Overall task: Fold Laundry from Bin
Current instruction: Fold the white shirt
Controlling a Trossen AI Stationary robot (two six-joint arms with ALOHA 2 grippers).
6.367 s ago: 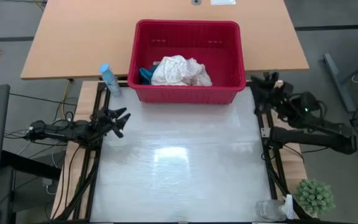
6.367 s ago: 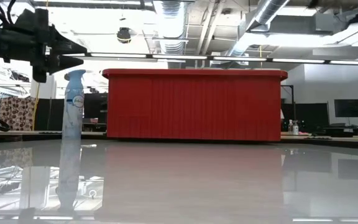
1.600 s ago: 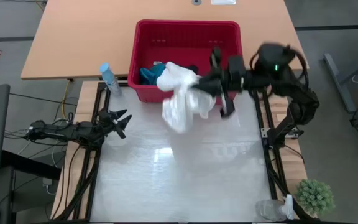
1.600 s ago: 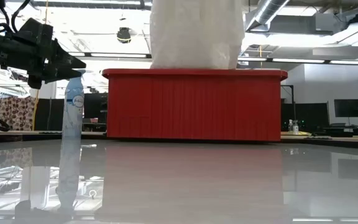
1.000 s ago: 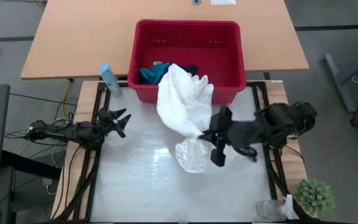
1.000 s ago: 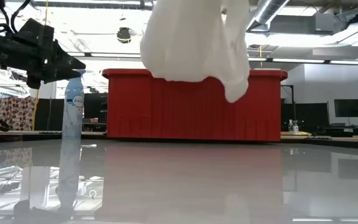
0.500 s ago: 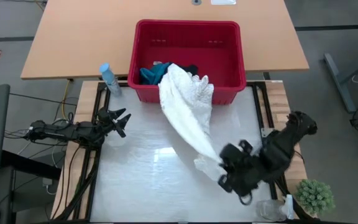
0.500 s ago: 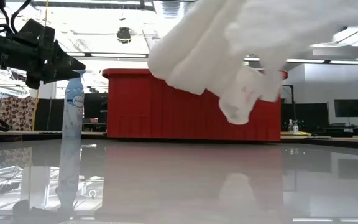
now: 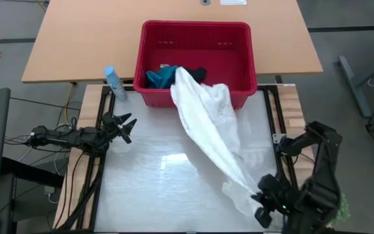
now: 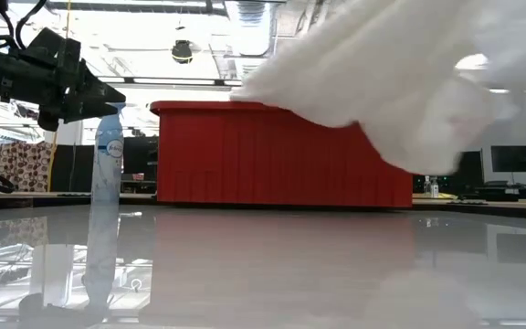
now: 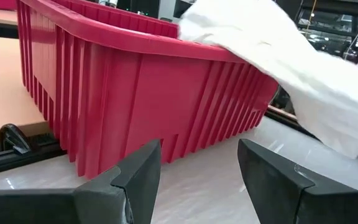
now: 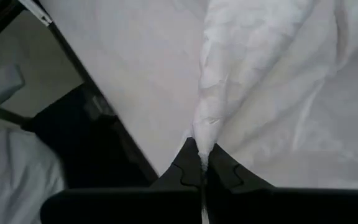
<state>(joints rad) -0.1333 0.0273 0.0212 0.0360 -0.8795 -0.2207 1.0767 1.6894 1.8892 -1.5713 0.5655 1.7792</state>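
The red bin (image 9: pixel 239 62) stands at the table's far middle, with a teal cloth (image 9: pixel 156 78) and a dark cloth (image 9: pixel 197 73) inside. A large white cloth (image 9: pixel 210 123) runs as a long band from the bin's near rim to the table's near right corner. There my right gripper (image 9: pixel 265 200) is shut on it. In the low view the white cloth (image 10: pixel 382 82) hangs above the tabletop. My left gripper (image 9: pixel 127 127) waits open at the table's left edge, level, pointing at the bin (image 11: pixel 135 81). My right gripper pinches a gathered, bunched fold of the white cloth (image 12: pixel 204 134) between its two fingertips (image 12: pixel 188 165), slanting down from the near right. The cloth is drawn out toward the bin, its far end (image 9: pixel 184 78) lying over the bin's near rim. A loose end (image 9: pixel 237 194) hangs beside the fingers.
A blue-capped spray bottle (image 9: pixel 113 81) stands left of the bin; the low view shows the bottle (image 10: pixel 106 155) at the left. A tan desk (image 9: pixel 83 39) lies beyond the bin. The glossy white tabletop (image 9: pixel 154 175) lies bare left of the white cloth.
My right gripper has swung toward the table's near right corner and sunk, rolling as it went, now shut on the white cloth. The cloth has been drawn out of the bin into a long slanting band, while its far end stays on the bin's near rim.
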